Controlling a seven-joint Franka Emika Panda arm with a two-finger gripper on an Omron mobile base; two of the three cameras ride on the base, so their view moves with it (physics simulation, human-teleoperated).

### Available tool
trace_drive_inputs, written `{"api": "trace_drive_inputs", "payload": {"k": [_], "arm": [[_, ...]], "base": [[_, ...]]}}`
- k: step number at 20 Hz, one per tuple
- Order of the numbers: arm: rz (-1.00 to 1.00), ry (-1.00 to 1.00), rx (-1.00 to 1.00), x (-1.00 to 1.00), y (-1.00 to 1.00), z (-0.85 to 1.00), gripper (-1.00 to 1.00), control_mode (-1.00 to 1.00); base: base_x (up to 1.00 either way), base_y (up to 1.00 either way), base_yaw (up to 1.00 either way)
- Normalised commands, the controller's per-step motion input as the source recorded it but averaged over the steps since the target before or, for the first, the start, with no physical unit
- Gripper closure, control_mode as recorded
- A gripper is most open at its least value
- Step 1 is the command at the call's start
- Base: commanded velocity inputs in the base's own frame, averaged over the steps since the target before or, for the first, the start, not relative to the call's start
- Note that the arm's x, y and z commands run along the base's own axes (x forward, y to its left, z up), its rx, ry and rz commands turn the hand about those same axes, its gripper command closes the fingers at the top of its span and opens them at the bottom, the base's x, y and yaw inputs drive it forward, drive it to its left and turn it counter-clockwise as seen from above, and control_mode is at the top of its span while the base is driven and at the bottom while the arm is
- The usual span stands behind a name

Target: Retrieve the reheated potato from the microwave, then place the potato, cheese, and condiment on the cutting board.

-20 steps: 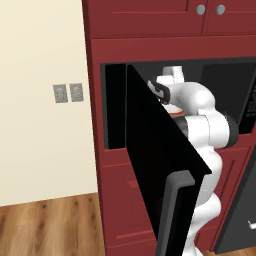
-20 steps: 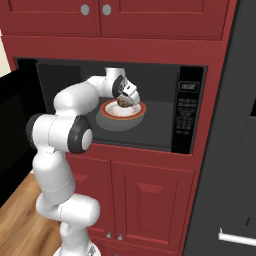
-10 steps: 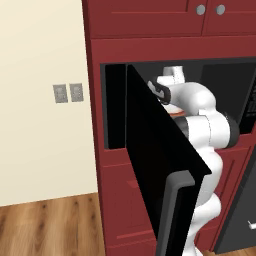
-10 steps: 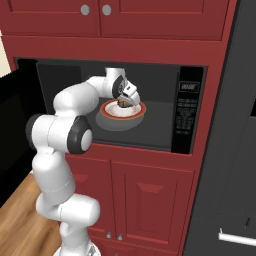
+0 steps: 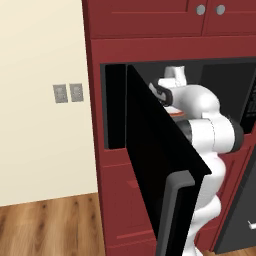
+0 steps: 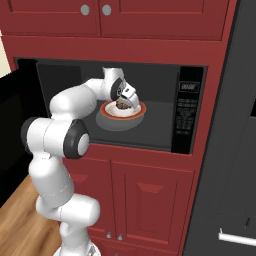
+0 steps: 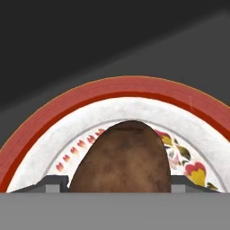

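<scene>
1. The dark red cabinetry (image 6: 150, 190) frames the black microwave (image 6: 190, 117), whose wide black door (image 5: 160, 165) stands swung open to the left.
2. The white arm (image 6: 65, 135) reaches into the microwave cavity.
3. A red-rimmed white bowl (image 6: 137, 111) sits on the middle of the microwave floor.
4. The brown potato (image 7: 123, 159) lies in the bowl.
5. The gripper (image 6: 123, 102) sits low over the potato, 1 fingertip (image 7: 54, 183) on each side; the jaws stand spread around it, and I cannot tell whether they press it.
</scene>
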Motion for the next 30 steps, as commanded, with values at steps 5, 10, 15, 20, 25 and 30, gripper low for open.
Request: {"api": "trace_drive_inputs", "payload": {"k": [5, 10, 15, 20, 25, 30], "arm": [[0.0, -0.15, 0.0, -0.18, 0.14, -0.15, 1.0, -1.0], [0.0, -0.18, 0.0, -0.08, 0.06, -0.02, 1.0, -1.0], [0.0, -0.09, 0.0, -0.18, 0.03, 0.13, 1.0, -1.0], [0.0, 0.0, 0.0, -0.37, 0.01, 0.16, 1.0, -1.0], [0.01, 0.0, 0.0, -0.44, -0.01, 0.36, 1.0, -1.0], [0.06, -0.11, 0.0, -0.69, 0.0, 0.12, 1.0, -1.0]], "base": [[0.0, 0.0, 0.0], [0.0, 0.0, 0.0], [0.0, 0.0, 0.0], [0.0, 0.0, 0.0], [0.0, 0.0, 0.0], [0.0, 0.0, 0.0]]}}
